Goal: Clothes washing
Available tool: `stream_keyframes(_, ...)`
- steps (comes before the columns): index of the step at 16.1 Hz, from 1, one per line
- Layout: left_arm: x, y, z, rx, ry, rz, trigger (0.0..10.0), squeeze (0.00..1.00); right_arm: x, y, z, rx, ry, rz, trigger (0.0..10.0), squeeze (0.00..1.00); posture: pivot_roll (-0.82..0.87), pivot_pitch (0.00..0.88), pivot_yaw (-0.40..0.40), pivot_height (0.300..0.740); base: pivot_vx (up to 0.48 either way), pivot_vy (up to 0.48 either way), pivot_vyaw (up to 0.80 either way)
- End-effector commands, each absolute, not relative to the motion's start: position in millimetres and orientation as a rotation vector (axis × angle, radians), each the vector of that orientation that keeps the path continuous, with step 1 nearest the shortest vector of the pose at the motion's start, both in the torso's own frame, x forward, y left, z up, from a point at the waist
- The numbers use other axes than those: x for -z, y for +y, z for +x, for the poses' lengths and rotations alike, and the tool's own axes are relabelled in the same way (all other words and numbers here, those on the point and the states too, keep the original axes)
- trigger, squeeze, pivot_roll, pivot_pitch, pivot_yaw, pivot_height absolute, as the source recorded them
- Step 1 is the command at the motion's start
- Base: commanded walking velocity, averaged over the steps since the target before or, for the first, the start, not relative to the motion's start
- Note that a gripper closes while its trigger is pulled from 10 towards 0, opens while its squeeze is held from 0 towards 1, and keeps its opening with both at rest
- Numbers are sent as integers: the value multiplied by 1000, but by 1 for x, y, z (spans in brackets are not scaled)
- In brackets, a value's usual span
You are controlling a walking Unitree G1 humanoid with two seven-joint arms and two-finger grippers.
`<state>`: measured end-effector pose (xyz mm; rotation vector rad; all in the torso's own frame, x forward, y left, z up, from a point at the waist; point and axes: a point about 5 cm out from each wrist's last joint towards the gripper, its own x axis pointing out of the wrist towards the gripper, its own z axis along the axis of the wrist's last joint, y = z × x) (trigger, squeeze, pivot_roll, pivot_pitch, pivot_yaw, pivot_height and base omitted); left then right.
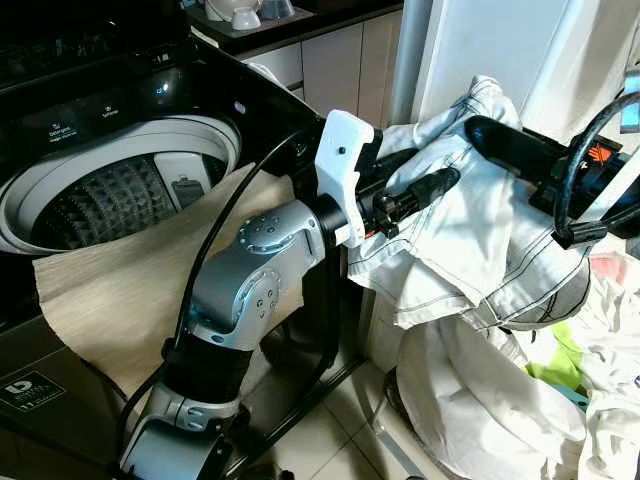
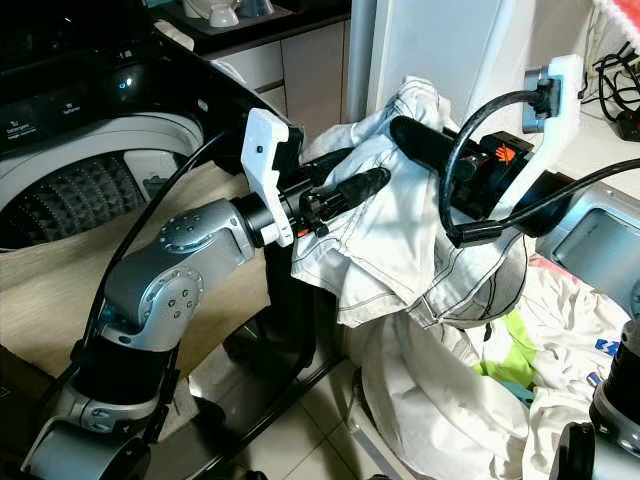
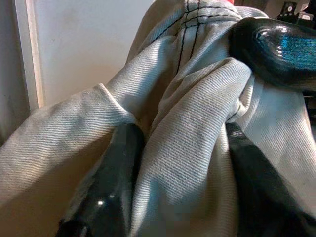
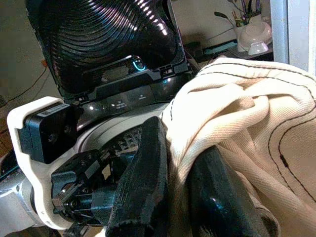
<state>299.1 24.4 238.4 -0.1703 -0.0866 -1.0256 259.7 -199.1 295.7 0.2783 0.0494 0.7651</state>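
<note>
Together, both grippers are holding one white cotton garment with dark stitched seams (image 1: 470, 225) up in the air, to the right of the open top-loading washing machine with a grey ribbed drum (image 1: 110, 195). The left gripper (image 3: 180, 143) is reaching in from the left, its two black fingers standing apart with a thick fold of the cloth bunched between them. The right gripper (image 4: 177, 173) is coming in from the right at the garment's upper edge, its fingers (image 4: 143, 182) pressing on a ridge of the fabric. Below the lifted piece, the cloth is hanging down toward a heap of pale laundry (image 2: 440, 400) held in a white cloth laundry bag, with a patch of bright green fabric (image 2: 505, 355) showing in it. A beige woven cloth (image 1: 130, 290) is draping over the machine's near rim. At the far side, white cabinet doors (image 1: 335, 65) are standing under a dark counter.
</note>
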Motion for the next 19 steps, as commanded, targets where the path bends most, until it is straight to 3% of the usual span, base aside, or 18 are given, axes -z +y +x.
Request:
stream_keyframes(1, -233, 30, 302, 999, -54, -163, 0, 0, -311, -191, 251, -833, -40, 253, 0, 0, -122, 0, 53, 740, 0, 0, 0)
stream_keyframes(7, -233, 31, 300, 1013, -61, -184, 0, 0, -312, -189, 251, -815, -55, 249, 0, 0, -125, 0, 67, 740, 0, 0, 0)
stream_keyframes(8, -234, 31, 300, 1010, -65, -187, 0, 0, -313, -188, 251, -814, -65, 247, 4118, 0, -124, 0, 69, 740, 0, 0, 0)
stream_keyframes(9, -235, 33, 301, 998, -76, -199, 0, 0, -315, -187, 252, -809, -84, 251, 10000, 784, -123, 0, 71, 740, 0, 0, 0)
stream_keyframes(10, -238, 35, 302, 984, -90, -215, 0, 0, -316, -188, 252, -804, -98, 259, 10000, 1000, -123, 0, 72, 740, 0, 0, 0)
stream_keyframes(13, -255, 56, 314, 876, -189, -276, 0, 0, -319, -188, 249, -824, -109, 261, 10000, 1000, -121, 0, 73, 740, 0, 0, 0)
stream_keyframes(16, -273, 97, 331, 728, -267, -214, 0, 0, -321, -191, 247, -803, -114, 224, 10000, 1000, -118, 0, 69, 740, 0, 0, 0)
stream_keyframes(17, -288, 116, 338, 650, -327, -167, 0, 0, -320, -190, 245, -807, -111, 198, 10000, 0, -118, 0, 69, 740, 0, 0, 0)
stream_keyframes(19, -331, 157, 348, 429, -493, -64, 0, 0, -321, -184, 240, -851, -126, 188, 10000, 0, -112, 0, 62, 740, 0, 0, 0)
